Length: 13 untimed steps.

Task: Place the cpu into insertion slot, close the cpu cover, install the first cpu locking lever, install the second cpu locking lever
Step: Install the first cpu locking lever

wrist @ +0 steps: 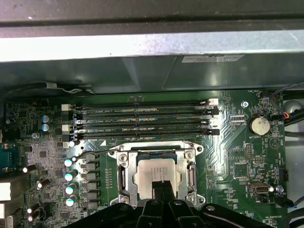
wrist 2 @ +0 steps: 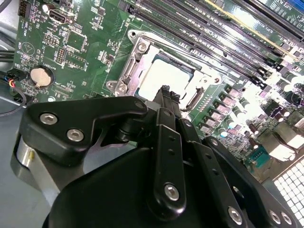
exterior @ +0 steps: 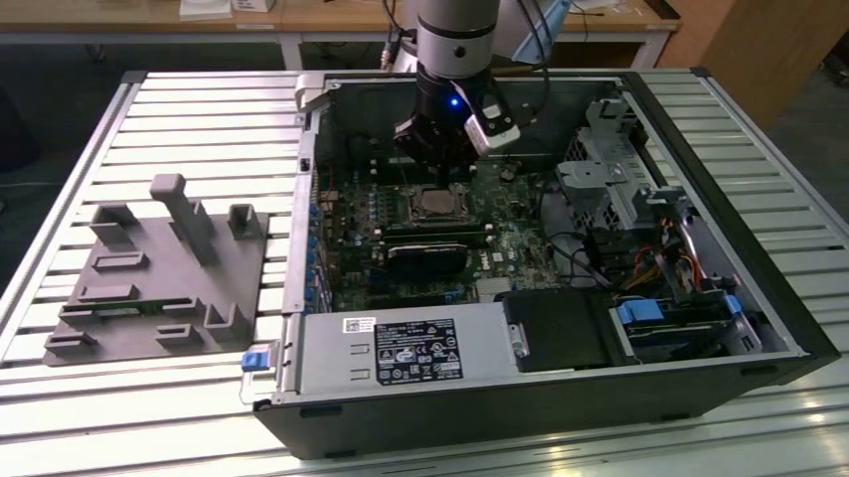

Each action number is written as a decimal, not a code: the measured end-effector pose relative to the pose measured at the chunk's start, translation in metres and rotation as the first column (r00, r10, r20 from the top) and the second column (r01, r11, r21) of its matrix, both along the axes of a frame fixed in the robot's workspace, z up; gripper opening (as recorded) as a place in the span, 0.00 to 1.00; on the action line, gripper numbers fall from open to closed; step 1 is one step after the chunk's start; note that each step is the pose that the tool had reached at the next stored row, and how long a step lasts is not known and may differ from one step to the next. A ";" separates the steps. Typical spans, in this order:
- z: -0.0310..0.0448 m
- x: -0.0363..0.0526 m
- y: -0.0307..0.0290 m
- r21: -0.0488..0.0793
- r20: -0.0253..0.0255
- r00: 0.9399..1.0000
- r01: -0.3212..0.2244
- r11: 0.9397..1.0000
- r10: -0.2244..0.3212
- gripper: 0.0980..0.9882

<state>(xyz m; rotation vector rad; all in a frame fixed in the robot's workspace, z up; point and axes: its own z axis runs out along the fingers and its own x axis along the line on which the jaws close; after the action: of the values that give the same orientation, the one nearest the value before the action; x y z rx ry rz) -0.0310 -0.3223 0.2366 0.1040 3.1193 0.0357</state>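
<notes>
My pincer [wrist 2: 165,90] looms nearest in both wrist views. Its fingers are pressed together with nothing between them, and the tips hang just over the near edge of the insertion slot [wrist: 155,155]. Around me lies the open computer case [exterior: 558,407], then the green motherboard [wrist: 237,161]. In the slot the cpu [wrist: 156,172] lies flat, and the cpu cover [wrist: 124,176] seems to be down around it. Whether the cover is latched I cannot tell. To do this well, I judge my tips belong on the metal frame, off the chip's pale face, pushing squarely down so nothing skews on the pins.
</notes>
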 end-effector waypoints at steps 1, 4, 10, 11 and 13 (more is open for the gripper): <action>0.0000 0.0000 0.0000 0.000 0.000 1.000 0.000 1.000 0.000 0.01; 0.0000 -0.0003 0.0000 0.000 0.000 1.000 0.000 1.000 0.000 0.01; 0.0000 -0.0066 0.0000 0.000 0.000 1.000 0.000 1.000 0.000 0.01; 0.0000 -0.0075 0.0000 0.000 0.000 1.000 0.000 1.000 0.000 0.01; 0.0000 -0.0094 0.0000 0.000 0.000 1.000 0.000 1.000 0.000 0.01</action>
<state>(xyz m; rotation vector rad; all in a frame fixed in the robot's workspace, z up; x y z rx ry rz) -0.0404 -0.3223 0.2366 0.1040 3.1193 0.0357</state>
